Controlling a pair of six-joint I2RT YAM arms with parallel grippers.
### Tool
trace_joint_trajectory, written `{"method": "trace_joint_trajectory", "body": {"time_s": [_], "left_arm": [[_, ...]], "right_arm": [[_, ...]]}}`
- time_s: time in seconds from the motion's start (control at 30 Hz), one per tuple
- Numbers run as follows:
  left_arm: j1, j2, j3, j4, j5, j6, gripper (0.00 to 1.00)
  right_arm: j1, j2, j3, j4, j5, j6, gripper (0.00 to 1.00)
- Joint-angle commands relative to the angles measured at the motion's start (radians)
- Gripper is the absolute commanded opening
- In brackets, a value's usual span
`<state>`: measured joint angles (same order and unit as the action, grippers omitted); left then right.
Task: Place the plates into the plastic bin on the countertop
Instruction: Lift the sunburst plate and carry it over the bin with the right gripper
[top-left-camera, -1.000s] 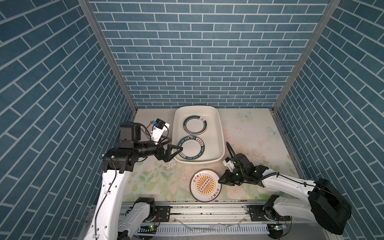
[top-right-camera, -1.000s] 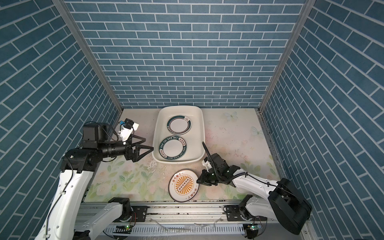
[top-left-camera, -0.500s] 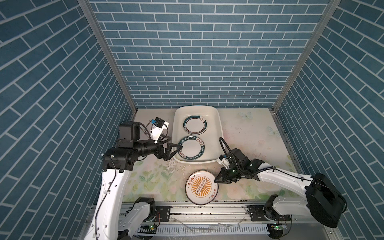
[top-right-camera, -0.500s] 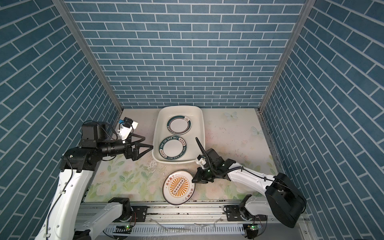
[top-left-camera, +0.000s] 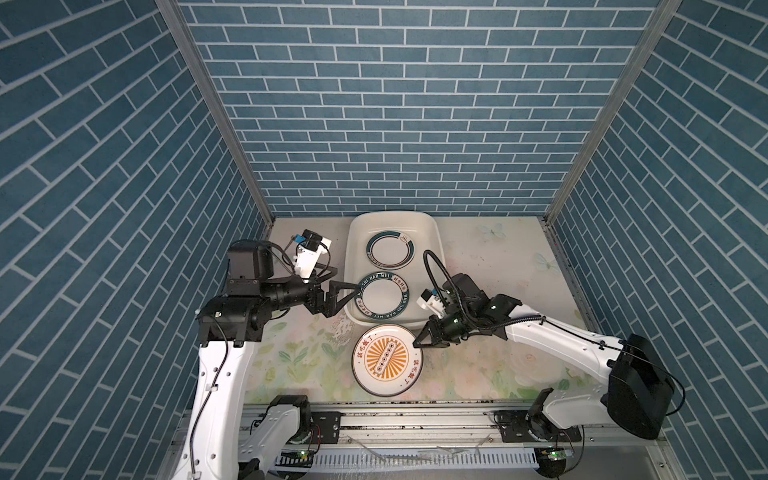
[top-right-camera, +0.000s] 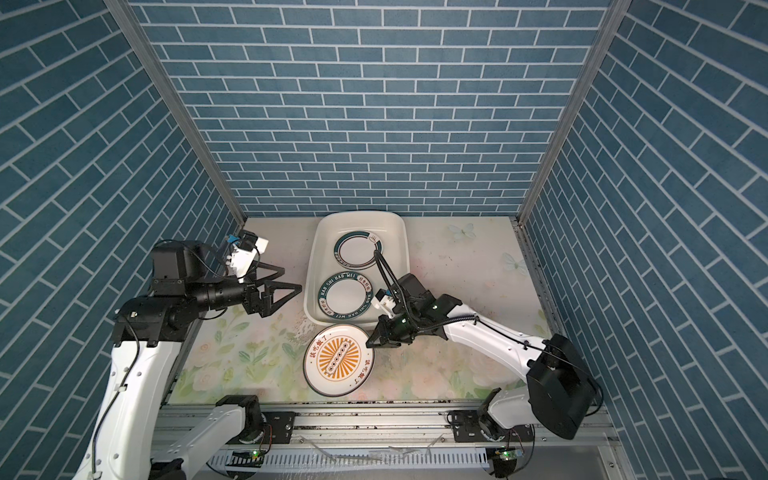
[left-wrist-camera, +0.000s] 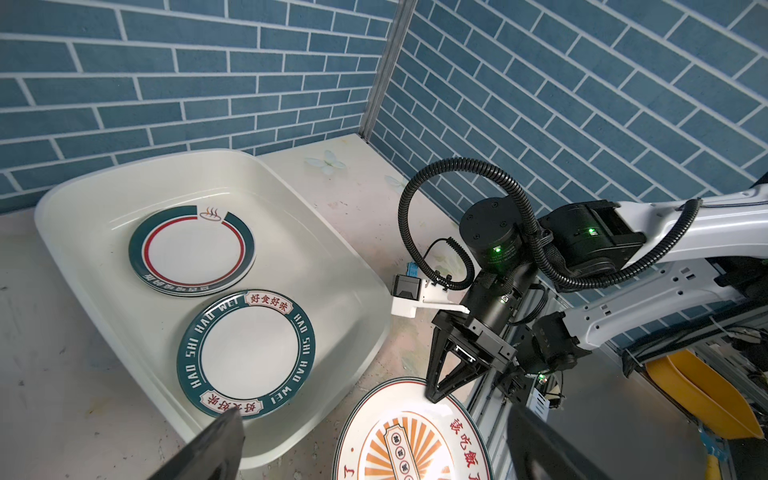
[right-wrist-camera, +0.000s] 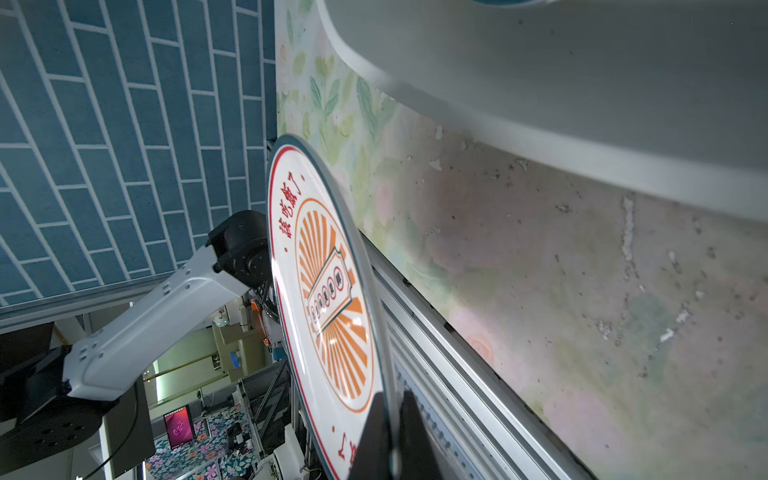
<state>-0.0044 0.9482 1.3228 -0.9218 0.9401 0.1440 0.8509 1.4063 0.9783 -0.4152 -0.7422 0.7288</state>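
Blue brick-patterned walls (top-left-camera: 395, 104) enclose the floral countertop (top-left-camera: 490, 249).

Floral desk (top-left-camera: 498, 257), one tub standing on it.
Pale surface printed with pink flowers, green leaves and butterflies (top-left-camera: 490, 230); scuffed and flecked with chipped spots toward the front. The cream plastic bin (top-left-camera: 426, 232) sits directly on it at back centre, lengthwise, with its far end close to the brick wall (top-left-camera: 395, 124).
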Motion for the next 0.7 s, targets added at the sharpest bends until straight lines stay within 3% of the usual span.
{"method": "trace_joint_trajectory", "body": {"time_s": [0.0, 0.43, 0.67], "left_arm": [[0.034, -0.017, 0.055, -0.004, 0.016, -0.009, 1.00], [0.072, -0.033, 0.115, -0.055, -0.020, 0.034, 0.99], [0.073, -0.038, 0.102, -0.045, -0.001, 0.014, 1.00]], "right_arm": [[0.000, 0.060, 0.112, -0.057, -0.048, -0.076, 0.00], [-0.135, 0.411, 0.541, -0.063, -0.152, -0.099, 0.00], [-0.257, 0.526, 0.691, -0.058, -0.106, -0.105, 0.00]]}}
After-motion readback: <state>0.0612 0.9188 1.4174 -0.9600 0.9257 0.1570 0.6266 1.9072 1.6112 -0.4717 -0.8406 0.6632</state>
